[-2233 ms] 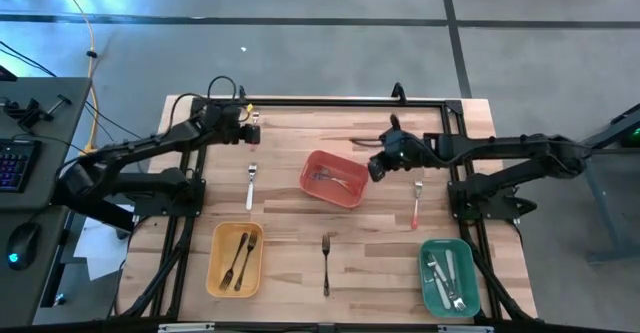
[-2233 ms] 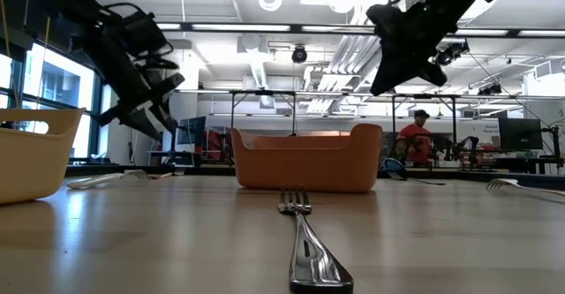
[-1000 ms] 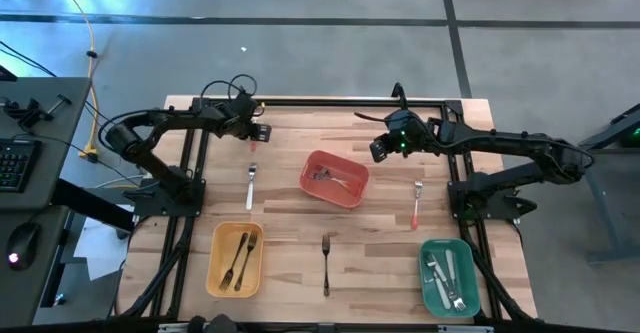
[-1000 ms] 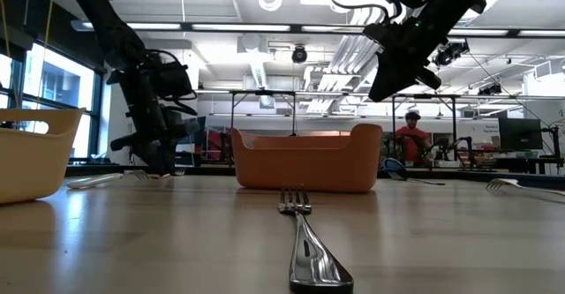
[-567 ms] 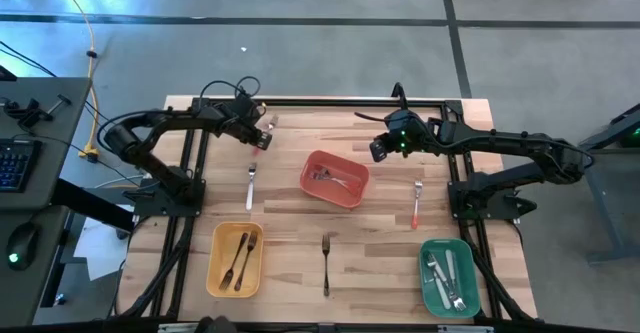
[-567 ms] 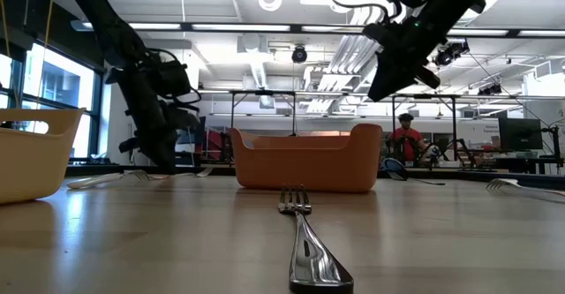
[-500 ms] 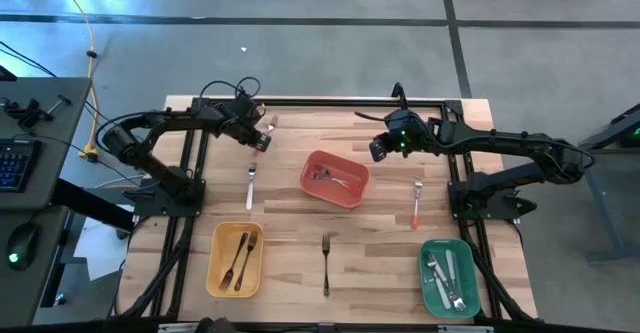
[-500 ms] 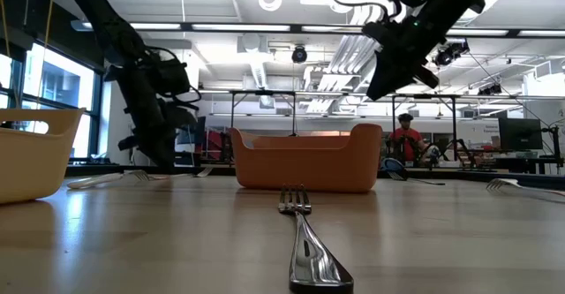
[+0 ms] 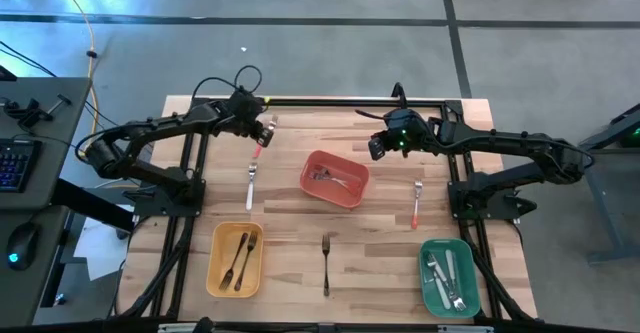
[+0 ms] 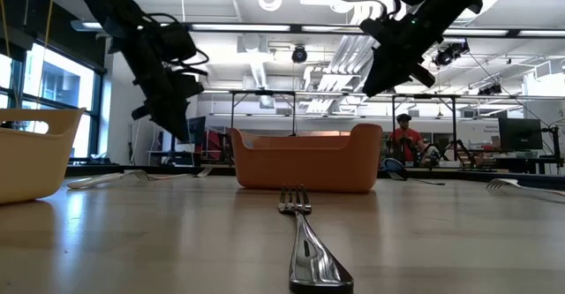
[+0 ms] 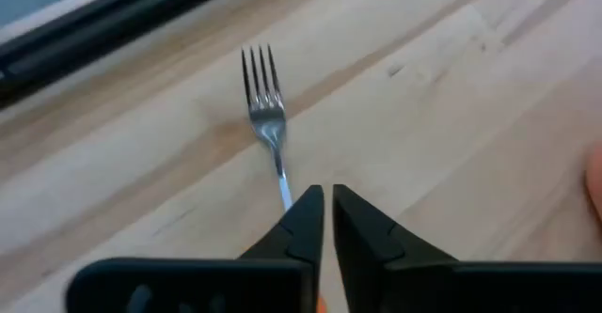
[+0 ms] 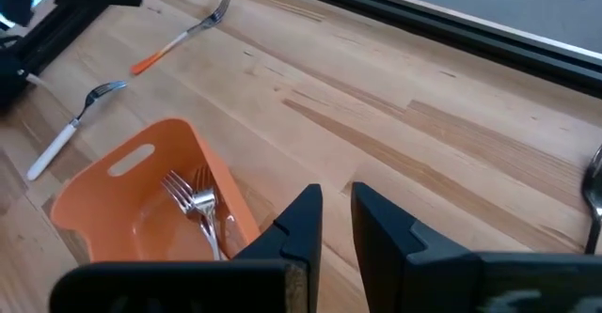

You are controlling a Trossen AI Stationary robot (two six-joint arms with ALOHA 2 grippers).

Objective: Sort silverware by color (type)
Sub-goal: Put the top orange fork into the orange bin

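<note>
Below the fingers of my left claw (image 11: 328, 195) lies a small fork with metal head and red-orange handle (image 11: 264, 106). The fingers are nearly shut and empty, over the table's far left part. I think so narrow a hold may let it swivel or slip out while carried. Near it lies a white-handled fork (image 9: 251, 185). Farther on, the red plastic bin (image 9: 305, 176) is its likely goal, and nothing blocks the way. Beyond that, my right claw (image 9: 374, 149) hovers, slightly parted and empty.

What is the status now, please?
Left gripper shut and empty above red fork at table's far side. Right gripper idle right of red bin. Nothing in the way.
</note>
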